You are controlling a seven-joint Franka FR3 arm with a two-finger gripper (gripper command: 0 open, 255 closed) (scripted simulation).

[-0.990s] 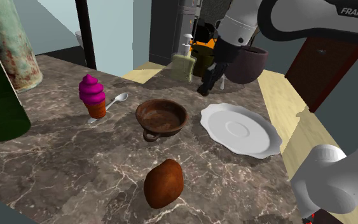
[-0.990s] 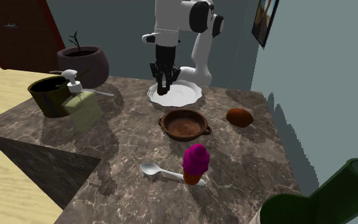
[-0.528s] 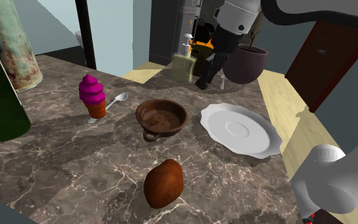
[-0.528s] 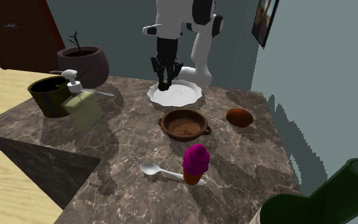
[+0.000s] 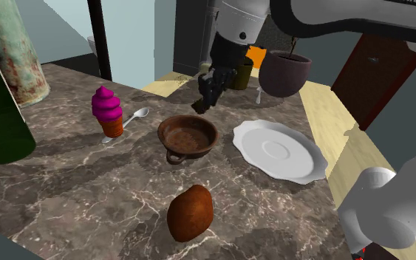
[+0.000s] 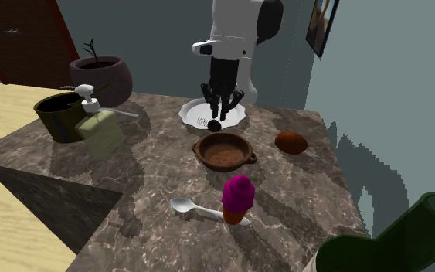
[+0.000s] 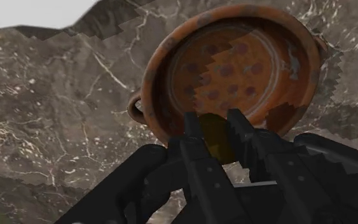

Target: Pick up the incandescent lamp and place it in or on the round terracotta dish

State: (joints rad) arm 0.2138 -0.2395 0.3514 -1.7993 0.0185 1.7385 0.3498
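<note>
shoulder and opposing second exterior views share the brown dish (image 5: 188, 137), which the wrist view overlooks closely.

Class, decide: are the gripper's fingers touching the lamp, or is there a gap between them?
Touching. The wrist view shows the fingers pressed against both sides of the yellowish lamp, with no gap.

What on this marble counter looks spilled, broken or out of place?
Nothing stands out. The round brown dish sits upright and empty, the white scalloped plate lies flat, and the pink ice-cream cone stands upright.
</note>
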